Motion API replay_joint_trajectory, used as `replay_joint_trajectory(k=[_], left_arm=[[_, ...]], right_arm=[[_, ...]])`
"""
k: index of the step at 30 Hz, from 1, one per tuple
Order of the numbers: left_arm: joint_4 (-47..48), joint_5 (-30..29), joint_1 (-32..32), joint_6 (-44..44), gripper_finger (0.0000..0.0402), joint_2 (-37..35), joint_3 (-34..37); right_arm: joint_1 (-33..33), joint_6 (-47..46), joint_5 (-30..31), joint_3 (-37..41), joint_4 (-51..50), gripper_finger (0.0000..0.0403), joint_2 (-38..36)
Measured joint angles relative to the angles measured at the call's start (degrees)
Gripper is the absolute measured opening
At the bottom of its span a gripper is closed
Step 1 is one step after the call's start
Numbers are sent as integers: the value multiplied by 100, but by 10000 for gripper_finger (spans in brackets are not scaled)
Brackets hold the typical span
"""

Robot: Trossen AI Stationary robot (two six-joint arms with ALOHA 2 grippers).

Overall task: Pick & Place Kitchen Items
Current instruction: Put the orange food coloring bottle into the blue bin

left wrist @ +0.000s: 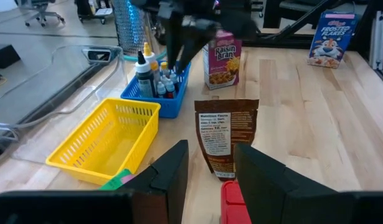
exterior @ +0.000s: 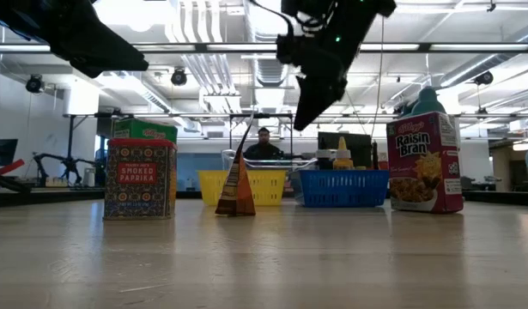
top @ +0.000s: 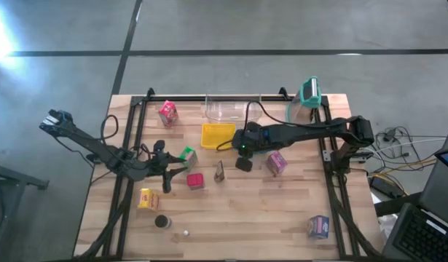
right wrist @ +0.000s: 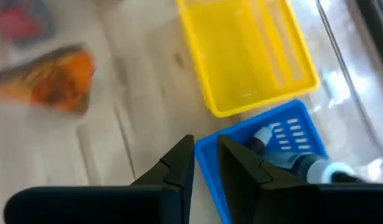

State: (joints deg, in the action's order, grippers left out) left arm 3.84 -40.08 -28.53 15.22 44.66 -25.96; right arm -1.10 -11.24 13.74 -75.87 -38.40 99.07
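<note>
Above: right gripper (right wrist: 205, 163) hovering over the blue basket (right wrist: 223, 167) of small bottles (left wrist: 144, 73).
Jaws nearly closed, empty; left gripper (left wrist: 210, 165) part-open, empty, facing the brown pouch (left wrist: 225, 134). Descend vertically, clearing the latticed plastic rim. Glossy cardboard cartons, including Raisin Bran (exterior: 423, 162), stand scattered on the smooth wooden counter (top: 282, 211).

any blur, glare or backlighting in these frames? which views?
Right wrist view: motion blur, the orange pouch smeared, the blue basket soft. Low view: bright ceiling lights behind, arms in silhouette, the Raisin Bran carton readable. High view: glare patch on the floor at far left. Left wrist view: sharp on the brown pouch.
</note>
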Motion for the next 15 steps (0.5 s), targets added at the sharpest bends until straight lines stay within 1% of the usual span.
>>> replay_joint_trajectory(k=[3, 5, 6, 8, 9, 13, 15], left_arm=[[0, -41, 0, -1, 136, 0, 0], [-9, -50, 2, 7, 136, -2, 2], [-32, -51, 2, 10, 136, 0, 2], [-60, -52, 2, 12, 136, -2, 2], [-63, -52, 2, 12, 136, -2, 2], [-68, -52, 2, 37, 136, -2, 2], [-68, -52, 2, 82, 136, -2, 2]], right_arm=[[150, 872, 9, -219, -446, 72, 0], [215, 1192, 4, -309, -579, 74, 0], [242, 1182, 2, -337, -589, 75, 0], [273, 787, -4, -357, -588, 74, 0], [275, 729, -7, -357, -600, 73, 0], [262, 745, 26, -181, -735, 69, 2], [223, 708, 96, -42, -675, 73, 4]])
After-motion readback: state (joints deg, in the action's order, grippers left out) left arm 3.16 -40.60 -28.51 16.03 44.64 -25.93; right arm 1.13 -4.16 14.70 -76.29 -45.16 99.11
